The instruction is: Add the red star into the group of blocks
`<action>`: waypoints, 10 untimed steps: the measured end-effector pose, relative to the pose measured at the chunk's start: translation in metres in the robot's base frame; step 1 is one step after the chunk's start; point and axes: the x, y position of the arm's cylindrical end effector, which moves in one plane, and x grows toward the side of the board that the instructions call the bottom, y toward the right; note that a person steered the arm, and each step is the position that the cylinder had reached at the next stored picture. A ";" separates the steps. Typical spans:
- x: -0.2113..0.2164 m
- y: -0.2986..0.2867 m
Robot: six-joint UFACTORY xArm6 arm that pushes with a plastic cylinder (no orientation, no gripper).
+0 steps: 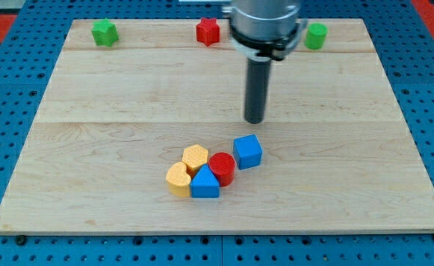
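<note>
The red star (208,31) lies near the view's top edge, a little left of centre. My tip (255,120) stands on the board at mid-height, below and to the right of the star and well apart from it. A group of blocks sits toward the view's bottom centre: a blue cube (248,151), a red cylinder (221,168), a yellow hexagon (195,157), a yellow heart (178,179) and a blue triangular block (205,183). The tip is just above the blue cube, not touching it.
A green star (105,32) lies at the view's top left and a green cylinder (316,35) at the top right. The wooden board (91,148) rests on a blue pegboard. The arm's body hangs over the top centre.
</note>
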 end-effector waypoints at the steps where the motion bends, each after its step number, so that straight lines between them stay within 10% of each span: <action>1: 0.016 0.024; 4: 0.055 -0.065; 8: -0.141 -0.005; 10: -0.157 0.001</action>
